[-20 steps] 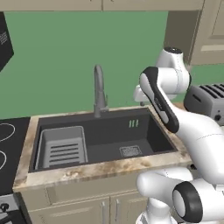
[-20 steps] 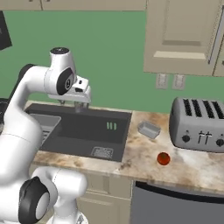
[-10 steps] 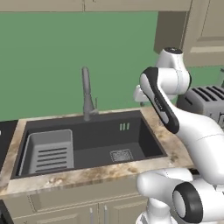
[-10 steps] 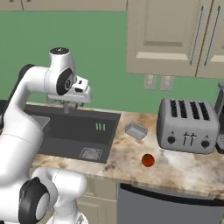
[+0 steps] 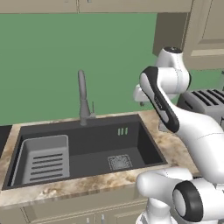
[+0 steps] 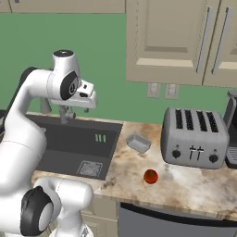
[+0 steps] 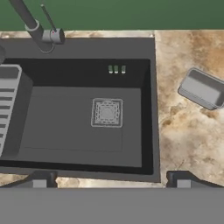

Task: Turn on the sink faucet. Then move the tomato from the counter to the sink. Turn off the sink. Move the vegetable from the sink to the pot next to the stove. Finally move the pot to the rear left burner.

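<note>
Gripper [image 7: 111,181] hovering over the sink [image 7: 78,109], jaws spread wide, gripping nothing.
You're looking at faucet [image 7: 33,26] at 11 o'clock in hand view; tomato [image 6: 150,176] is sitting on the counter [image 6: 185,183], probably awaiting pickup.

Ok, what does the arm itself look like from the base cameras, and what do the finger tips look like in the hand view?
The arm is glossy white, built of rounded, bulbous segments with dark grey to black bands and discs at the joints. No cables show on it, just small logo markings. The gripper ends in two small dark grey finger tips, blocky and square-edged, each with a lighter grey patch on its face.
</note>
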Tool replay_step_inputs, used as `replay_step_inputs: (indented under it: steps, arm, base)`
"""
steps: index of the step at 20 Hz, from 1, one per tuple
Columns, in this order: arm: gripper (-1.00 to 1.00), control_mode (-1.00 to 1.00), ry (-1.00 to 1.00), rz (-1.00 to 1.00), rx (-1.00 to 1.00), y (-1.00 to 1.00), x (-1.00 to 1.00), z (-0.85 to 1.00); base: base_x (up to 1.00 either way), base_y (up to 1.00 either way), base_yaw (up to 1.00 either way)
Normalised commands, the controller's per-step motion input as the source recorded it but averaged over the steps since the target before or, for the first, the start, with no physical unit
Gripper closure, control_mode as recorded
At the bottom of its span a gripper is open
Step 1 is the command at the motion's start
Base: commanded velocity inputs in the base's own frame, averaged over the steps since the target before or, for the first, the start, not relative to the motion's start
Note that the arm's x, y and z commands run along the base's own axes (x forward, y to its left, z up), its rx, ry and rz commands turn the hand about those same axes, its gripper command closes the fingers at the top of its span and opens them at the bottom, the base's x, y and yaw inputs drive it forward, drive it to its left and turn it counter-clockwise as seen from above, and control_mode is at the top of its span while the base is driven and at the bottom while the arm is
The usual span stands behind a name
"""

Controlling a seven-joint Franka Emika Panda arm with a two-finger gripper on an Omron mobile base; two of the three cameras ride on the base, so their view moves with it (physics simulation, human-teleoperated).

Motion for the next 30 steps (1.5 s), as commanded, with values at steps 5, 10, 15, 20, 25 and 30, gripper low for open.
replay_step_inputs:
  steps: [5, 10, 15, 20, 25, 30]
  arm:
    - [-1.00, -1.00, -0.12, 0.06, 0.00, 0.00, 0.06, -0.10]
    - [-1.00, -1.00, -0.33, 0.27, 0.00, 0.10, -0.19, -0.40]
    - [-1.00, -1.00, -0.24, 0.34, 0.00, 0.42, 0.00, -0.43]
    - [-1.00, -1.00, -0.26, 0.31, 0.04, 0.03, 0.03, -0.22]
    - [-1.00, -1.00, -0.17, 0.22, 0.02, 0.00, 0.03, -0.08]
    - [-1.00, -1.00, -0.11, 0.16, 0.00, 0.03, 0.10, -0.02]
  base:
    - [0.00, 0.00, 0.00]
    - [0.00, 0.00, 0.00]
    - [0.00, 0.00, 0.00]
    - [0.00, 0.00, 0.00]
    - [0.00, 0.00, 0.00]
    - [0.00, 0.00, 0.00]
